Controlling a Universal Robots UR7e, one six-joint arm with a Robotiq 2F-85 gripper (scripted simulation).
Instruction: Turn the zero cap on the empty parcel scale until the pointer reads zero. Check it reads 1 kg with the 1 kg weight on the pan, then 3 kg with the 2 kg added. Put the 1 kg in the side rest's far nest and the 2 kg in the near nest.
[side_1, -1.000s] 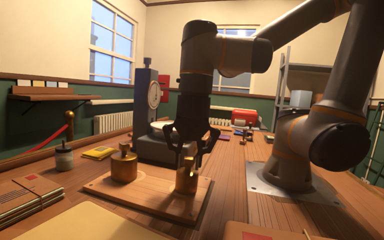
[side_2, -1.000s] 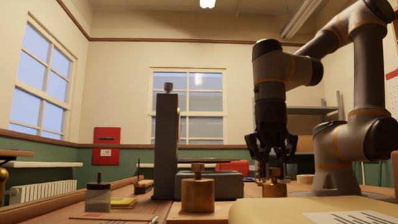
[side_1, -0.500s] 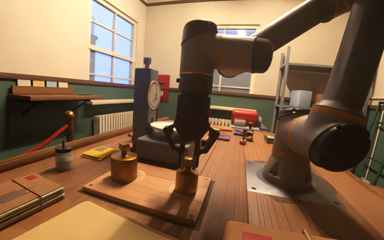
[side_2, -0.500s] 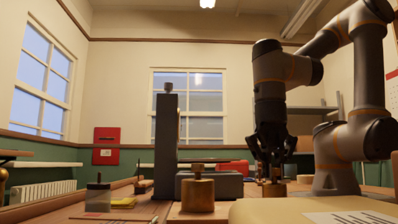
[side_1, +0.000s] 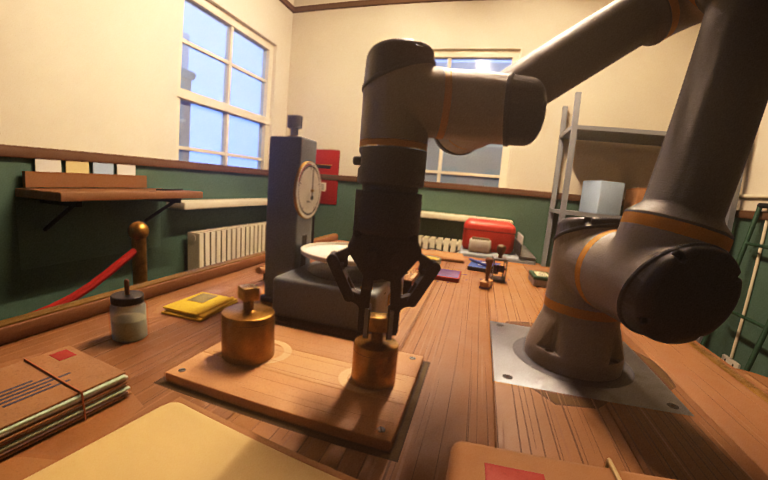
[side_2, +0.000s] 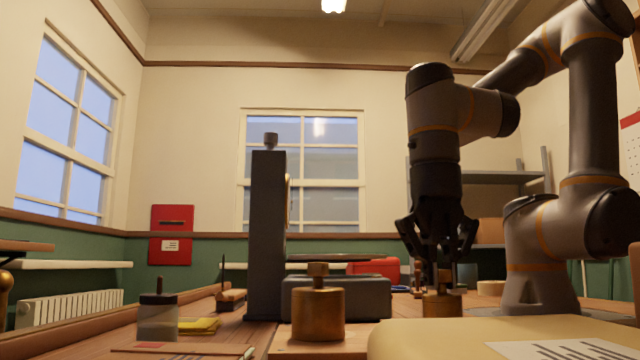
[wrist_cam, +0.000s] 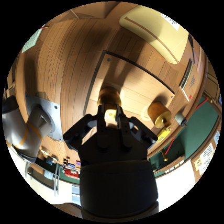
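Observation:
My gripper (side_1: 378, 324) (side_2: 443, 276) (wrist_cam: 110, 113) points straight down over the right end of the wooden side rest (side_1: 294, 385), and its fingers are closed on the knob of the smaller brass weight (side_1: 374, 358) (side_2: 442, 301) (wrist_cam: 108, 96), which sits on the rest. The larger brass weight (side_1: 247, 331) (side_2: 318, 310) (wrist_cam: 159, 114) stands on the rest's left end, apart from my gripper. Behind the rest is the parcel scale (side_1: 294, 215) (side_2: 268, 230). Its round dial faces the side camera, its pan (side_1: 325, 252) is empty, and its zero cap (side_1: 294, 121) (side_2: 270, 140) sits on top of the column.
Behind the scale are a radiator, a red box (side_1: 489, 231) and a grey shelf unit (side_1: 594, 170). The arm's base (side_1: 583, 328) stands right of the rest. A jar (side_1: 128, 317), a yellow pad (side_1: 198, 305) and bundled envelopes (side_1: 51, 390) lie to the left.

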